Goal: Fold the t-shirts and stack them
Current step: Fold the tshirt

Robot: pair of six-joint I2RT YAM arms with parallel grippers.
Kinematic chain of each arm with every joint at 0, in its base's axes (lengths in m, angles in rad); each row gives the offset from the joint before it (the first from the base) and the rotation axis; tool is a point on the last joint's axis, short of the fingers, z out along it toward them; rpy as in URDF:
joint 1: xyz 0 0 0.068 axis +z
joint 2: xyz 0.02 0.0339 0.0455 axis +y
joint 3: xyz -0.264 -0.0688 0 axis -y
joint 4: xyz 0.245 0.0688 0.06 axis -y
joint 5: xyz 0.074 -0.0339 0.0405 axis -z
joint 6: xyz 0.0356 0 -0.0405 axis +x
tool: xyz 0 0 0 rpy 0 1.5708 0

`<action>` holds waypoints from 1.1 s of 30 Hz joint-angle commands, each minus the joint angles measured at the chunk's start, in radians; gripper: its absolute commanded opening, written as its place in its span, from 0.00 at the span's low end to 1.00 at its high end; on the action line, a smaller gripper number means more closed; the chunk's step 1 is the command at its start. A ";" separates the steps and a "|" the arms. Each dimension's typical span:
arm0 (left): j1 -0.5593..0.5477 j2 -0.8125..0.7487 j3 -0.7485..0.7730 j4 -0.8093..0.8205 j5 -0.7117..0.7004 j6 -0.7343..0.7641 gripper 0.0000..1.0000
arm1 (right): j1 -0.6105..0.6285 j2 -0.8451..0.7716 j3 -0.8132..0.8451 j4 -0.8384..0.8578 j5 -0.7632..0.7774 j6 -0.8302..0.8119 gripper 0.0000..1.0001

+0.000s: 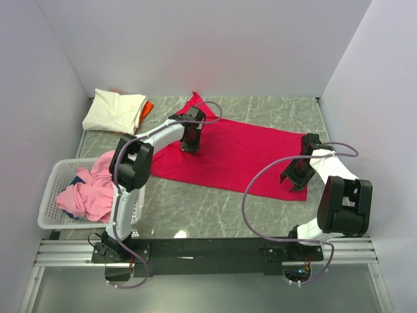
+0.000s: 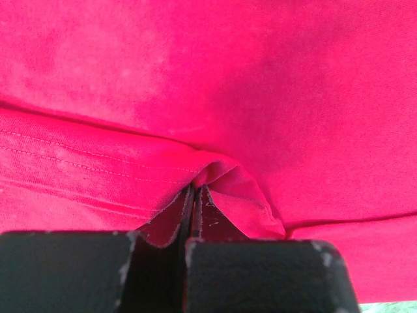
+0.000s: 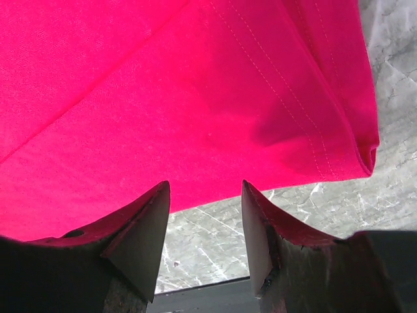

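Orange tee (image 1: 148,107), apparently, beneath cream tee (image 1: 116,111)

Orange t-shirt (image 1: 148,106) — mostly hidden beneath cream-white t-shirt (image 1: 114,111), far-left corner of table (image 1: 215,208). Crimson t-shirt (image 2: 208,98) — cropped by both wrist-view edges.

The crimson t-shirt (image 1: 228,156) is soft matt knit cloth with double-stitched hems; the cream t-shirt (image 1: 114,111) at the tabletop's far left corner looks equally matt. The tabletop (image 1: 215,208) is smooth grey veined stone-look with a faint sheen. The basket (image 1: 52,195) at its left edge is white plastic lattice. The right gripper (image 3: 205,195) has matt dark fingers (image 3: 140,228)
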 commanded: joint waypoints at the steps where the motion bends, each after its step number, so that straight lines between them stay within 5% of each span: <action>1: -0.014 0.022 0.058 -0.013 -0.003 0.040 0.00 | 0.007 0.008 0.043 0.001 -0.006 0.001 0.55; 33: -0.034 0.064 0.199 0.002 0.043 0.078 0.00 | 0.007 0.017 0.062 -0.018 -0.006 0.015 0.54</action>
